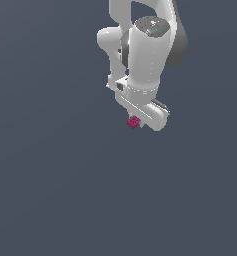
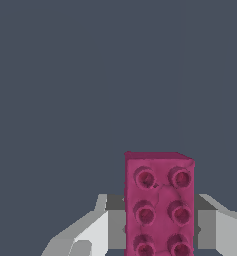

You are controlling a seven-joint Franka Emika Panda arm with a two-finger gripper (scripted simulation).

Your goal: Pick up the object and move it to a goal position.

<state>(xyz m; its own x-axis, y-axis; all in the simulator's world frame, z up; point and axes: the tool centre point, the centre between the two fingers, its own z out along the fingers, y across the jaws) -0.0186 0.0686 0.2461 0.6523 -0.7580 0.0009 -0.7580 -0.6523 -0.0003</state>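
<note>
The object is a small magenta-pink rectangular block (image 1: 134, 121) with round studs on its face. In the exterior view it peeks out just under the white gripper (image 1: 138, 120) of the arm, near the middle of the picture. In the wrist view the block (image 2: 159, 205) stands between the two grey-white fingers (image 2: 90, 235), which press on its two sides. The gripper is shut on the block. The fingertips are hidden behind the hand in the exterior view. No goal marker shows in either view.
The white arm (image 1: 145, 50) reaches down from the top of the exterior view. Around it there is only a plain dark blue-grey surface (image 1: 50, 190).
</note>
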